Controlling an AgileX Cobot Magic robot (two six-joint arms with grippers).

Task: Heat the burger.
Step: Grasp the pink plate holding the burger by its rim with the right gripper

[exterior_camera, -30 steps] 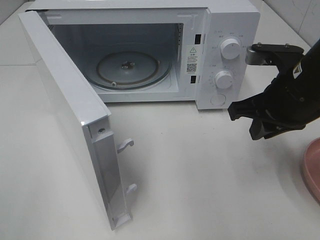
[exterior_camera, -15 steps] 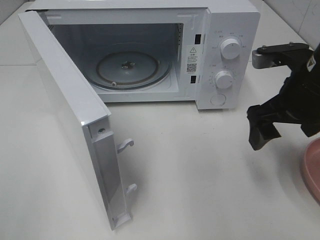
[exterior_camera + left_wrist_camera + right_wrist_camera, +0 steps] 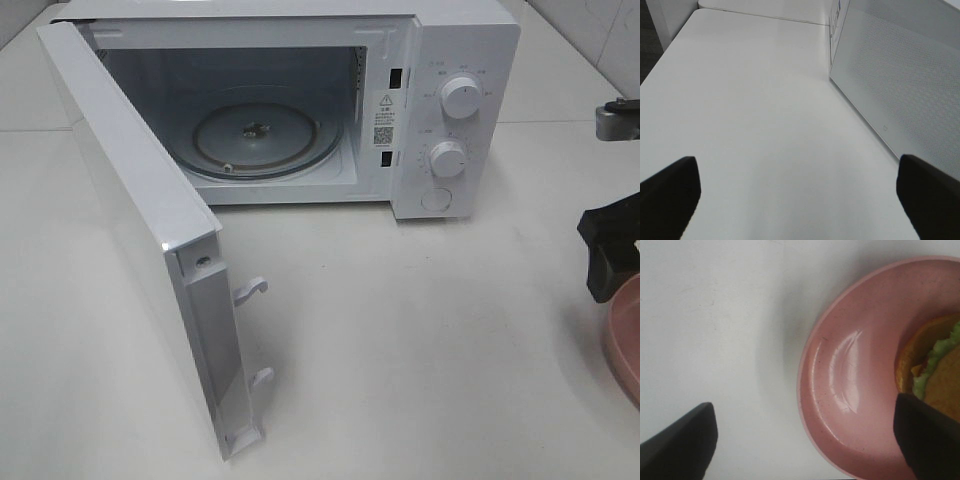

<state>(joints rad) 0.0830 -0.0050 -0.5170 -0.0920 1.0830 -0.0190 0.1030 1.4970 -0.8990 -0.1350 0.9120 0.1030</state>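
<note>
The burger (image 3: 935,375), with a golden bun and frilly green lettuce, lies on a pink plate (image 3: 850,390) and shows only partly at the edge of the right wrist view. My right gripper (image 3: 805,440) hangs open above the plate's rim, one finger over the bare table and the other (image 3: 927,435) by the burger. In the high view the right gripper (image 3: 608,255) sits at the far right edge, just above the plate (image 3: 625,340). The left gripper (image 3: 800,200) is open over bare table beside the microwave door (image 3: 900,75).
The white microwave (image 3: 450,60) stands at the back with its door (image 3: 130,210) swung wide open to the left. A glass turntable (image 3: 255,135) lies inside. Two dials (image 3: 460,95) are on its right panel.
The right arm has swung right and down, away from the microwave's dials, to above the pink plate at the frame's edge. The left gripper's own movement cannot be judged.
</note>
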